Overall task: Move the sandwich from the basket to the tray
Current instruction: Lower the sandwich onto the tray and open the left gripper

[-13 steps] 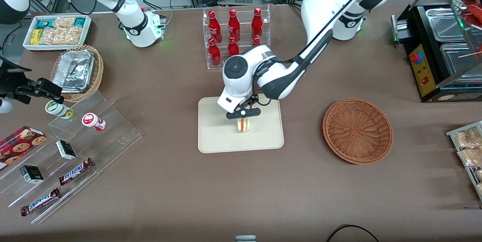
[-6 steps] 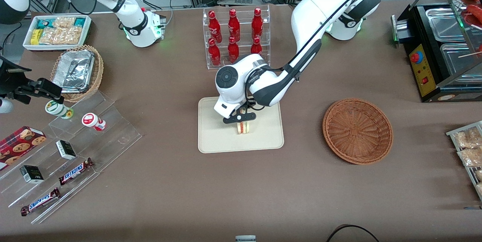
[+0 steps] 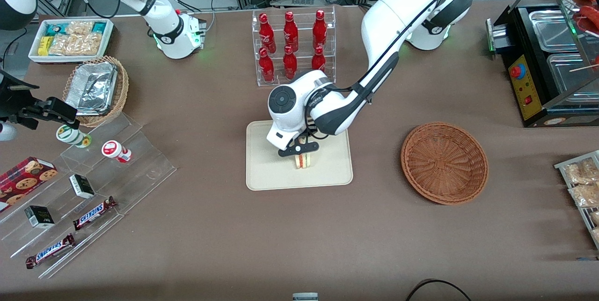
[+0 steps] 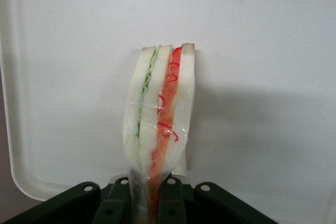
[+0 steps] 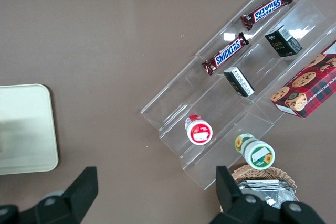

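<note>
From the front we see the beige tray (image 3: 271, 170) at the table's middle, with the gripper (image 3: 300, 150) low over it, clamped on the sandwich (image 3: 303, 162), which stands on edge on the tray, its striped cut side facing the camera. The reddish-brown basket (image 3: 444, 162) sits well apart from the tray, toward the working arm's end of the table, with nothing in it. A clear rack of red bottles (image 3: 290, 46) stands farther from the camera than the tray. From the left wrist we see the sandwich (image 4: 159, 124) close up in clear wrap, green filling between one pair of pale slices and red-orange between the other, its near end pinched between the dark fingers (image 4: 118, 203), with the tray (image 4: 262, 77) beneath it. From the right wrist we see two rounded corners of the tray (image 5: 31, 129) and a clear stepped stand (image 5: 210, 119) holding two Snickers bars (image 5: 226, 54).
</note>
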Tool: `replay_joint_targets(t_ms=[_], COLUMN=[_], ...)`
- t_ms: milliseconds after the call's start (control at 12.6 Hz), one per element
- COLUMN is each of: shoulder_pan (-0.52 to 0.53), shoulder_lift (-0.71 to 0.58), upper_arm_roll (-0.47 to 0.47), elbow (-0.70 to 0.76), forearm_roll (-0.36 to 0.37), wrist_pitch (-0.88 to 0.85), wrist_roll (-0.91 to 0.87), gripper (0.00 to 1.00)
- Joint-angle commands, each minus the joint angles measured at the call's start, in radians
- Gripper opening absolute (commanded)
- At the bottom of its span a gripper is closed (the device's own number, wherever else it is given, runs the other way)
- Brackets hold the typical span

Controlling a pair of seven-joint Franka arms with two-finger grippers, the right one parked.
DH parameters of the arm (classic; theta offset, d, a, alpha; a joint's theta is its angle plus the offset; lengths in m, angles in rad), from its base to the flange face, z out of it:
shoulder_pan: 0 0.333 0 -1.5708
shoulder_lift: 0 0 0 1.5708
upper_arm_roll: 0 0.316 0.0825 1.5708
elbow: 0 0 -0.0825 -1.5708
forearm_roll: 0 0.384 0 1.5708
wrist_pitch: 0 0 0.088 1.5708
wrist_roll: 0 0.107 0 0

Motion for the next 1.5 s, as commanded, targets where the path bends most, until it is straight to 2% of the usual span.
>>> replay_joint_targets(t_ms=[0, 79, 158, 475, 1029, 1266, 1345, 1424], shoulder_pan=[-0.021, -0.021, -0.021, -0.02, -0.007, -0.001, 0.032, 0.07], shoulder_lift=[0.027, 0.027, 0.027, 0.004, -0.115, -0.176, -0.196, -0.221], upper_arm_roll=[0.012, 0.014, 0.014, 0.014, 0.003, 0.012, 0.007, 0.004], elbow=[0.049, 0.049, 0.049, 0.049, 0.048, 0.044, 0.043, 0.037], forearm_roll=[0.02, 0.02, 0.02, 0.02, 0.003, 0.003, -0.003, -0.044], wrist_pitch=[-0.024, -0.024, -0.023, -0.034, -0.13, -0.188, -0.225, -0.244], wrist_roll=[-0.027, -0.025, -0.025, -0.023, -0.005, 0.087, 0.093, 0.098], gripper=[0.07, 0.58, 0.99, 1.0, 1.0, 1.0, 1.0, 1.0])
